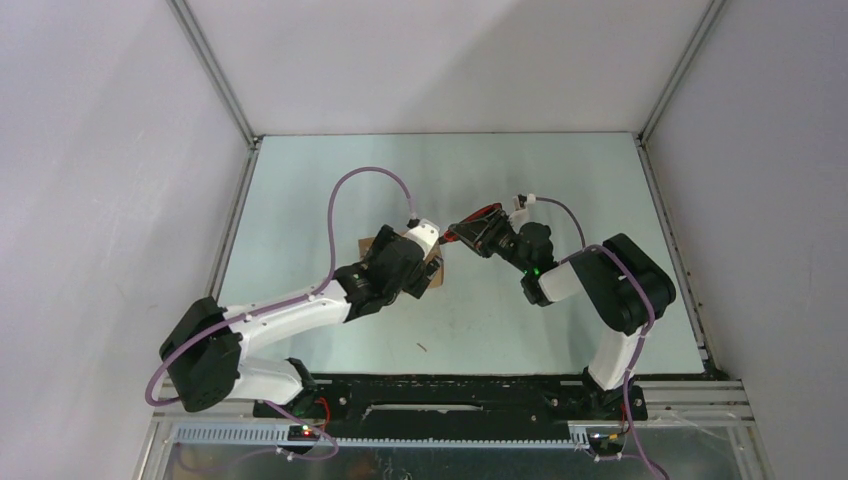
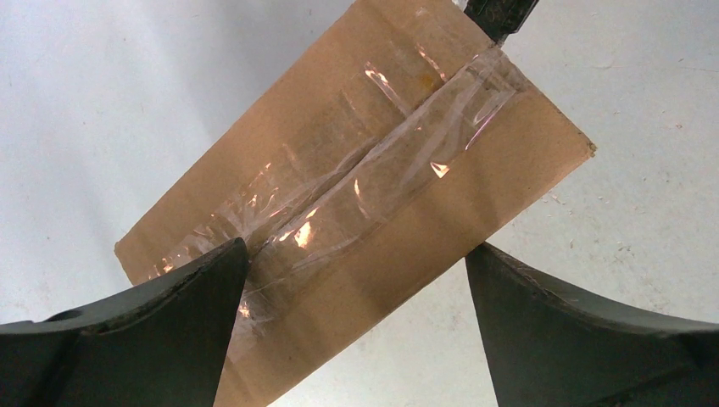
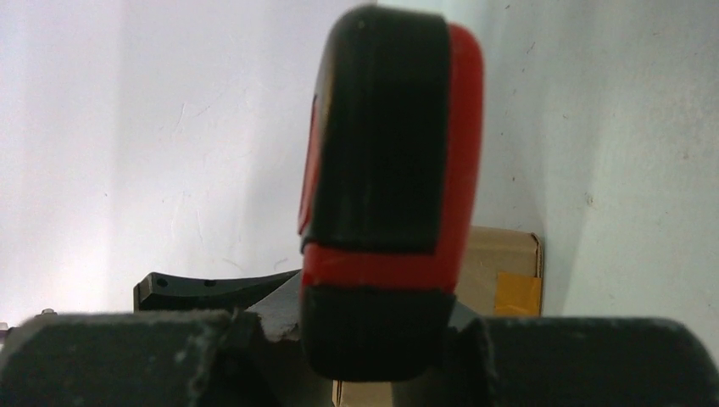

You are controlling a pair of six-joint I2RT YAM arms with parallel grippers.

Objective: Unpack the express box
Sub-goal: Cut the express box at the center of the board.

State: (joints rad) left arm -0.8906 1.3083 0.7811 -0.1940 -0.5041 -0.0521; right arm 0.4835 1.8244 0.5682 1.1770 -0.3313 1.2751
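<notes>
- The express box (image 2: pixel 373 195) lies flat on the table (image 2: pixel 102 102) near mid-table, directly under my left arm, taped face up.
- Clear tape (image 2: pixel 398 144) runs the length of the top seam. It is wrinkled and glossy, and the flaps are shut beneath it.
- Handling, my read: light, empty-feeling cardboard. The edges and corners are stiff, while the broad panels would give under a hard pinch. The tape is slick, so I keep the pads off it.
- Best hold, I judge: across the short width on the bare side walls, low down and clear of the seam, so the cut line stays free.
- The left gripper (image 2: pixel 356 254) hangs over the box, spread wide and holding nothing. One finger (image 2: pixel 169 322) overlaps the box's near corner in the left wrist view; I can't tell if it touches. The other finger's tip meets the box's long edge in that view.
- The right gripper (image 3: pixel 377 348) is clamped on the red-and-black utility knife (image 3: pixel 390 170), gripping low on the handle.
- From the right wrist, the box sits just beyond the knife, with a yellow patch (image 3: pixel 517 292) on its side that I can't identify.
- A dark tip (image 2: pixel 500 13), probably the knife's, sits at the far end of the taped seam. Whether it touches is unclear.
</notes>
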